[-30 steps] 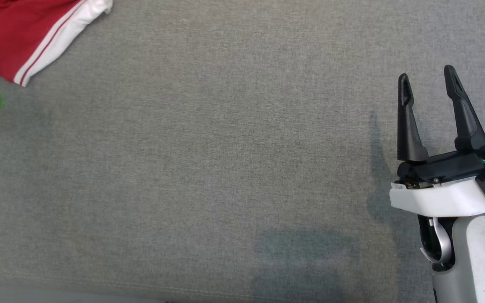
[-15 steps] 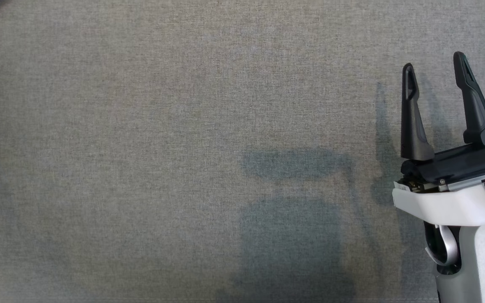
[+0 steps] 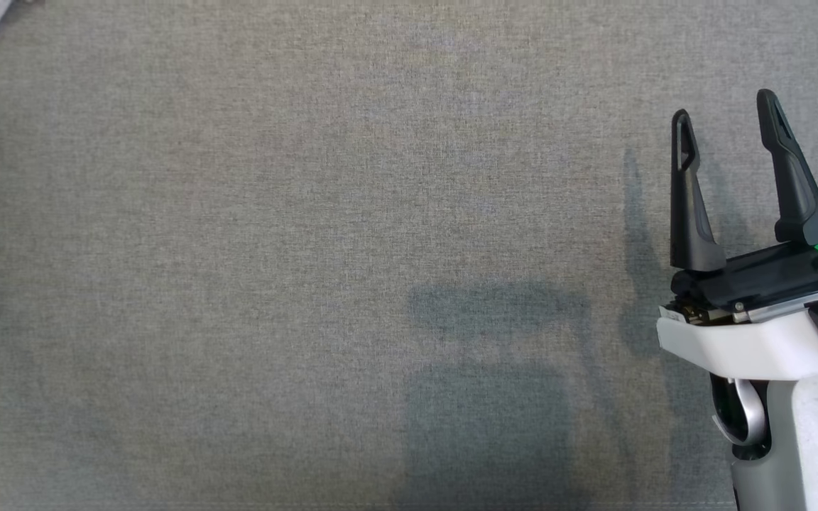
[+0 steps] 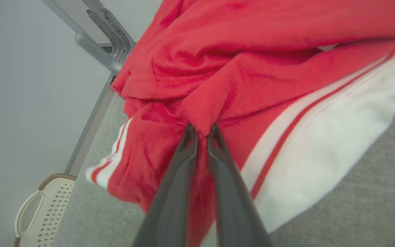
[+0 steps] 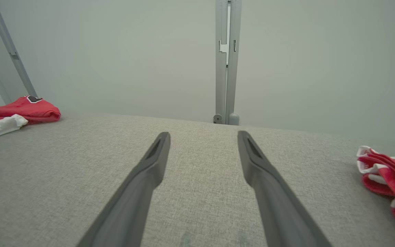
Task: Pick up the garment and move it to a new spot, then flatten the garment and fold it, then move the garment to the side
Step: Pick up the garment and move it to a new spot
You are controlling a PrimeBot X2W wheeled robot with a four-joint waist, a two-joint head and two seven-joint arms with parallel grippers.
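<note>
Pinching a fold of the red-and-white garment point(image 4: 269, 68) near the edge of the grey surface point(image 4: 372, 206), the left end effector point(image 4: 201, 132) grips it tightly, while the right end effector point(image 3: 722, 105) hovers spread wide over that surface.

Grey table point(image 5: 197, 164) bears red garment point(image 5: 29, 109) and red bundle point(image 5: 389, 169).

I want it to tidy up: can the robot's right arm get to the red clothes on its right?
Probably yes: the right gripper is open and empty, and only bare grey surface lies between it and the red clothes.
</note>
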